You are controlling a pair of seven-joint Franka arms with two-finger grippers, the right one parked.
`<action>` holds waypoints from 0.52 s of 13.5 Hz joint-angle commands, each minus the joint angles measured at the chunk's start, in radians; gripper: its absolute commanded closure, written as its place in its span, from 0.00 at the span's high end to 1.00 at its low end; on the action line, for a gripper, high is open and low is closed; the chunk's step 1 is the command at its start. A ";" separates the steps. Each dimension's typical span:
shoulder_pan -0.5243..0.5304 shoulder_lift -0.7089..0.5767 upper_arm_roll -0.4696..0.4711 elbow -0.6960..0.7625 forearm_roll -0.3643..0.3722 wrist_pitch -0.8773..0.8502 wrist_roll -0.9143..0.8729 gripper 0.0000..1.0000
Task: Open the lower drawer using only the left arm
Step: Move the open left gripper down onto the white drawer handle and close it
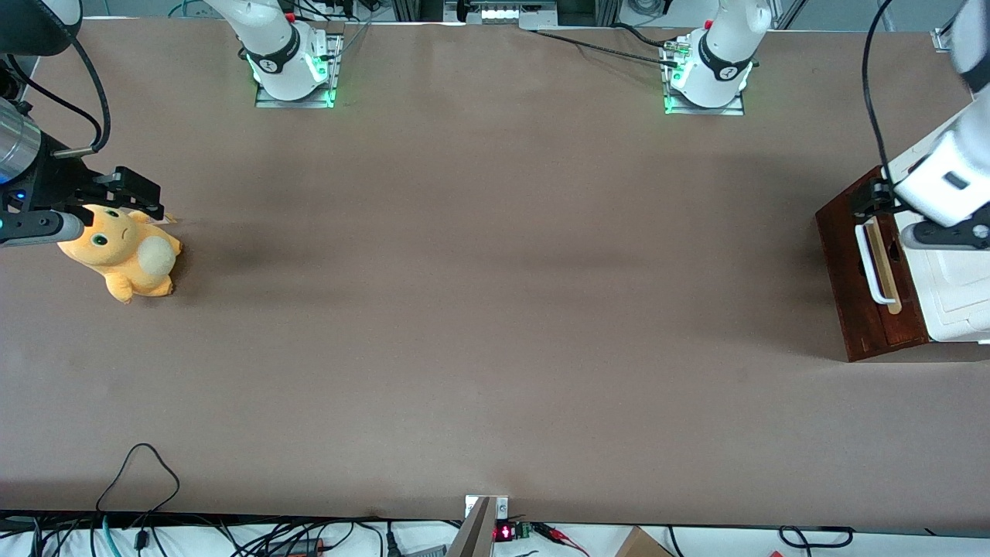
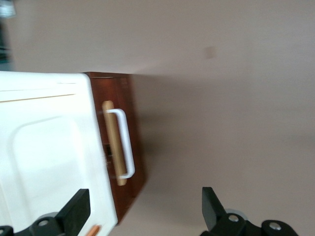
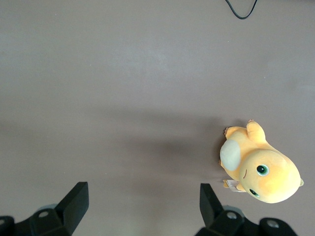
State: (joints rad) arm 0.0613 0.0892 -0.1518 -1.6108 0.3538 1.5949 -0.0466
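The cabinet (image 1: 955, 302) stands on the brown table (image 1: 495, 309) at the working arm's end, w/ a white moulded top and a dark reddish-brown front. The lower drawer (image 1: 847, 271) looks closed: its front is flush w/ the cabinet face, so nothing of its inside is visible and I cannot tell if anything is in it. On the front is a white bar handle (image 1: 868, 263) fixed on a pale wood strip (image 1: 884, 267).

The left arm (image 1: 947, 182) reaches over the cabinet top. Its gripper (image 1: 870, 197) hangs just above the end of the handle that is farther from the front camera, not touching it as far as I can see. In the wrist view the gripper (image 2: 145, 209) has its jaws wide open, approx. spanning the cabinet edge and the bare table beside it, w/ nothing between them.

Toward the parked arm's end of the table lies an orange plush toy (image 1: 124, 255), well apart from the cabinet.
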 commanded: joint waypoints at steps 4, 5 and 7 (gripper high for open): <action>-0.001 0.066 -0.101 -0.141 0.351 -0.009 -0.263 0.97; -0.001 0.082 -0.115 -0.170 0.381 -0.012 -0.327 0.97; -0.001 0.118 -0.129 -0.237 0.463 -0.015 -0.448 0.97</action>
State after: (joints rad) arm 0.0584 0.1895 -0.2658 -1.7856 0.7373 1.5891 -0.3905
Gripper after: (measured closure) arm 0.026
